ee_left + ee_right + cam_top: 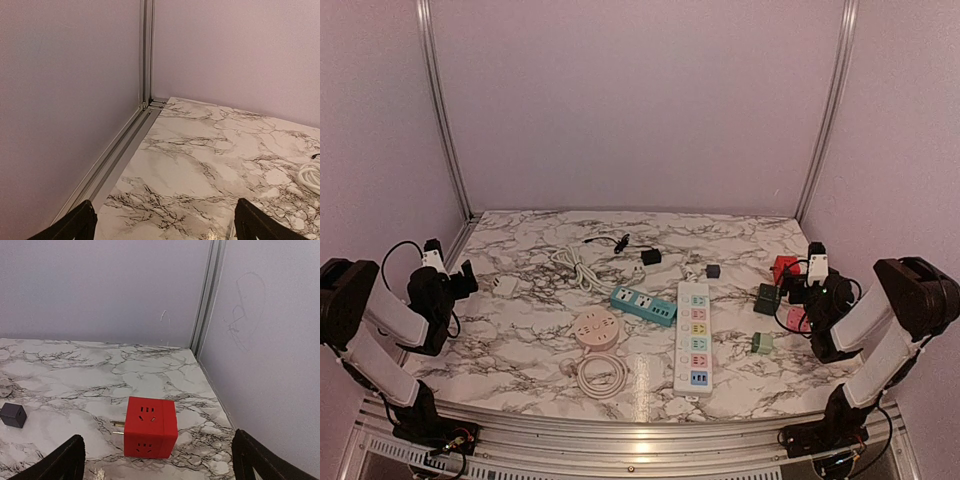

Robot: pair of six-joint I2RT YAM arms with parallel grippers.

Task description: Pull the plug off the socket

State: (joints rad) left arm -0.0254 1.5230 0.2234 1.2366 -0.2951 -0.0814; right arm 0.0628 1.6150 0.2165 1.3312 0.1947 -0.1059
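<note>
No text, brand, number or sign can be read anywhere. The long white power strip (693,335) on the worktop (520,350) shows coloured socket faces too small to reveal any marking. On the wall (275,390) above and right of the right hand (157,460), a faint scribble (242,310) forms no legible letter.

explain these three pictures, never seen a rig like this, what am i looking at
Two robot arms are bolted at the near edge of a marble table. The wide picture is from a camera above and behind them: left arm and right arm. The other two are from cameras on the wrists; the dark shapes in the bottom corners are each pincer's fingers. The left pincer faces a table corner, the right pincer a red cube. Both are open, holding nothing. On the table lie a white strip, a blue strip, a round socket, cables and small cubes.
</note>
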